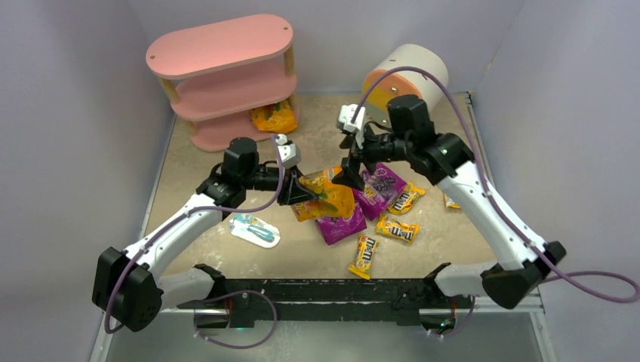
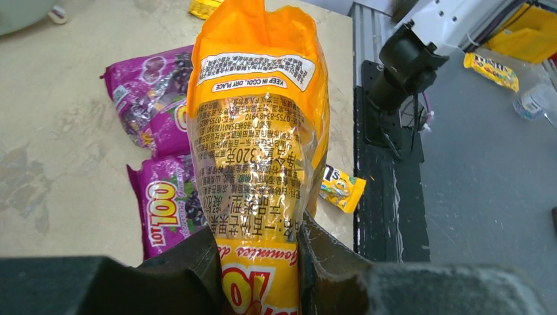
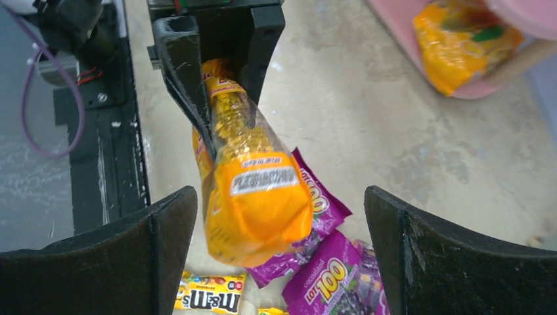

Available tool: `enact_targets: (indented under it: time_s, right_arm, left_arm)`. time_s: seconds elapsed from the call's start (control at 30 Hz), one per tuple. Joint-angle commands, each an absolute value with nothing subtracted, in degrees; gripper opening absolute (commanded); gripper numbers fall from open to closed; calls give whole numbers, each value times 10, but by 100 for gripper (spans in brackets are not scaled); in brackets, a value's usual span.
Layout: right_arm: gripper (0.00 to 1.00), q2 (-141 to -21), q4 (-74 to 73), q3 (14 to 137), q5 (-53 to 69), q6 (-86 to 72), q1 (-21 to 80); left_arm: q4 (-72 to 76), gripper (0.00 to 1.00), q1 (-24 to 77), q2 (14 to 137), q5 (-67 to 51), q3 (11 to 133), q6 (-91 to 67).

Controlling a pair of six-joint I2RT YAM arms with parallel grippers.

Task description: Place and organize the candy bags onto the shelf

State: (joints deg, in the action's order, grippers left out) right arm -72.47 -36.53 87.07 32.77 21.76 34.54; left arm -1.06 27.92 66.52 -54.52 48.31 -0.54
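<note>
My left gripper (image 2: 257,262) is shut on one end of a large orange-yellow candy bag (image 2: 256,131), which it holds above the table (image 1: 328,196). The bag's free end hangs ahead of the wide-apart fingers of my open right gripper (image 3: 279,193), which touch nothing. Two purple grape candy bags (image 1: 341,225) (image 1: 381,185) lie under and beside it. Small yellow M&M's packs (image 1: 365,255) (image 1: 398,228) (image 1: 407,197) lie to the right. A second orange-yellow bag (image 1: 274,117) rests on the bottom tier of the pink shelf (image 1: 226,75) at the back left.
A round cream drum cabinet (image 1: 404,75) stands at the back right. A flat light-blue and white packet (image 1: 255,230) lies near my left forearm. Another M&M's pack (image 1: 451,202) lies beside my right arm. Lilac walls close in the table on three sides.
</note>
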Motion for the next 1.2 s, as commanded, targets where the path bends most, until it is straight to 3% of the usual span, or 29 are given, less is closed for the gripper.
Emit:
enact_targets:
  time_s: [0.0,0.17,0.53,0.83,0.93,1.0,1.17]
  right_arm:
    - [99,-776,-410,913,423,296,348]
    - [99,-815,-435,934,465,323,359]
    - [95,-834,-431,875,405,335,398]
    - [77,-854,-477,888,391,361,401]
    - [84,-840,-461,882,377,365,401]
    - [82,-826,-432,870,376,347,401]
    - [55,-808,-396,860,384,331,401]
  left_arm:
    - [14,0,302,647,-566,524,39]
    - [2,0,317,658,-562,531,50]
    - [-30,0,325,673,-556,549,66]
    - [-21,0,328,645,-535,545,61]
    - [-18,0,328,625,-488,542,47]
    - [-15,0,328,614,-452,542,37]
    - [-23,0,327,632,-475,578,47]
